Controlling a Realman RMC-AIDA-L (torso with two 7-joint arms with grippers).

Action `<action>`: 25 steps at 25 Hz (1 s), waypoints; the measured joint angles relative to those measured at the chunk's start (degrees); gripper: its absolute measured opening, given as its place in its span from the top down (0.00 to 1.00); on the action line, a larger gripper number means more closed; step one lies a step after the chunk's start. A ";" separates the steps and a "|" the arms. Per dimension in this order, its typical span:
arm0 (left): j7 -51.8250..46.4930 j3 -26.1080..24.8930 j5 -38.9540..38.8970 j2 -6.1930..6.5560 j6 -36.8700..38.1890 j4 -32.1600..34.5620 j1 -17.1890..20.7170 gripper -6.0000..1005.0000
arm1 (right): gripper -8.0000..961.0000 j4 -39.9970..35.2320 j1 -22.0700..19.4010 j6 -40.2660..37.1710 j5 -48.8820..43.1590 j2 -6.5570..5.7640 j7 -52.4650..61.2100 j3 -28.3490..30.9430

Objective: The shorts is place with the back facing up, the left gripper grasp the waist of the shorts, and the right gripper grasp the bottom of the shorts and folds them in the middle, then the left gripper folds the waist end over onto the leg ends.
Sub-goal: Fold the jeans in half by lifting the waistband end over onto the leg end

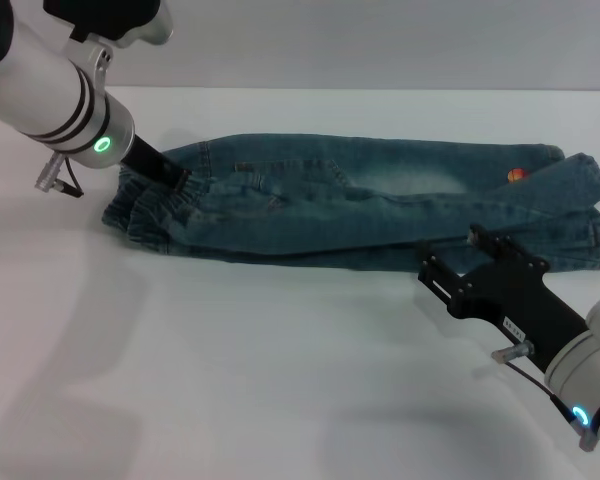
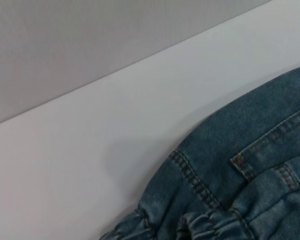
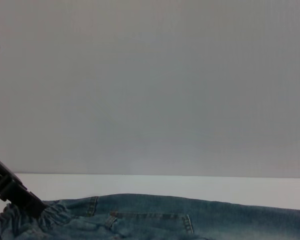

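The blue denim shorts (image 1: 360,200) lie across the table, folded lengthwise into a long band, with a patch pocket (image 2: 270,150) facing up. The ruffled waist (image 1: 150,212) is at the left end and the leg ends (image 1: 585,215) are stacked at the right. My left gripper (image 1: 178,180), on the green-lit arm, is pressed down into the waistband and closing on it. It also shows as a black bar in the right wrist view (image 3: 17,194), against the waist (image 3: 50,217). My right gripper (image 1: 435,268) hovers open just in front of the shorts' near edge, holding nothing.
The white table (image 1: 230,380) extends in front of the shorts and to the left. A grey wall (image 3: 150,90) rises behind its far edge. A bit of the orange print (image 1: 517,175) peeks out near the leg ends.
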 joint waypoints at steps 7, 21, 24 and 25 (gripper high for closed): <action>0.03 0.05 0.35 0.00 -0.23 0.59 0.12 0.94 | 0.34 0.00 -0.09 0.00 0.06 0.00 0.21 0.00; -0.42 -0.22 0.43 -0.09 0.26 -3.55 1.05 0.98 | 0.35 0.16 -0.44 0.08 0.03 -0.06 1.55 -1.30; -0.43 -0.41 0.43 -0.09 0.76 -3.81 1.09 0.99 | 0.35 0.18 -0.49 0.22 -0.02 -0.07 1.95 -1.39; -0.43 -0.46 0.43 -0.09 0.97 -4.03 1.12 0.99 | 0.35 0.18 -0.57 0.28 -0.02 -0.08 1.97 -1.45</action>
